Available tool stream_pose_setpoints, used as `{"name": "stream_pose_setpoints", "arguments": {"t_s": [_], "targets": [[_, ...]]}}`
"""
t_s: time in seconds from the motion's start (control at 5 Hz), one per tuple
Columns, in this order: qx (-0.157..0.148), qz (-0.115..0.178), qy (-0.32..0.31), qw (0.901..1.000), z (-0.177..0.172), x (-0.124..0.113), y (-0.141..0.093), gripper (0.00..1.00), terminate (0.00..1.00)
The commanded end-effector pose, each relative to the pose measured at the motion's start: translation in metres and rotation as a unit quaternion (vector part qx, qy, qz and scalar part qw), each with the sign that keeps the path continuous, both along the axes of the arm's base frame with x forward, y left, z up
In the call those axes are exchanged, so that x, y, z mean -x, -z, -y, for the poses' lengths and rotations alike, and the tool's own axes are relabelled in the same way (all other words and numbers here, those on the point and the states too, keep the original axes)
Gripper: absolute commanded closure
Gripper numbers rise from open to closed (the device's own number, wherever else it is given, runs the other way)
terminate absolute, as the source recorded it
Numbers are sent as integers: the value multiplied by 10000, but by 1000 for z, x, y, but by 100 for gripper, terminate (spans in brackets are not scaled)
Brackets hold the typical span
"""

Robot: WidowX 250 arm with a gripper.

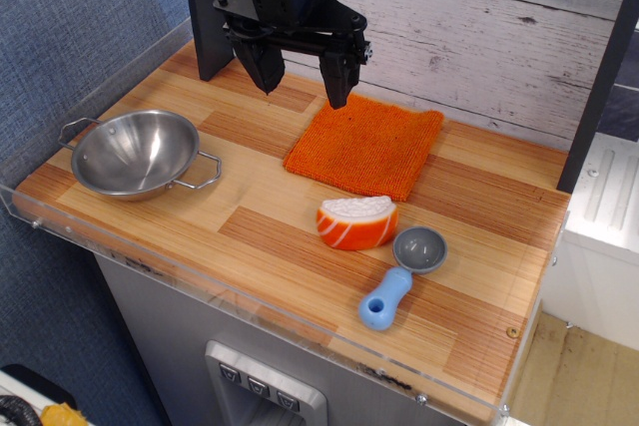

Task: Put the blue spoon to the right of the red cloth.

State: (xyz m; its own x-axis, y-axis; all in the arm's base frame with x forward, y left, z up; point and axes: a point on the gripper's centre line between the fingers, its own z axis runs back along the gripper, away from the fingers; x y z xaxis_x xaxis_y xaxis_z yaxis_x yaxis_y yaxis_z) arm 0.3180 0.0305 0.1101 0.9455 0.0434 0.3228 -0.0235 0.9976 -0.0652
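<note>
The blue spoon point(400, 275) lies on the wooden table near the front right, its light-blue handle pointing toward the front edge and its grey bowl toward the back. The red cloth point(366, 145), a square fuzzy orange-red towel, lies flat behind it near the back middle. My gripper point(303, 78) hangs above the table at the cloth's back left corner, far from the spoon. Its two black fingers are spread apart and hold nothing.
An orange-and-white sushi toy point(356, 221) sits between the cloth and the spoon. A steel bowl point(137, 153) with two handles stands at the left. A clear plastic lip point(250, 291) runs along the table's front edge. A black post point(210, 7) stands at the back left.
</note>
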Motion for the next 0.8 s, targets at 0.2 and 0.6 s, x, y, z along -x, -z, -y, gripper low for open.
{"name": "stream_pose_setpoints", "arguments": {"t_s": [0.2, 0.6], "targets": [[-48, 62, 73, 9999, 12, 5, 2, 0, 0], [-27, 161, 314, 9994, 44, 17, 2, 0, 0]]}}
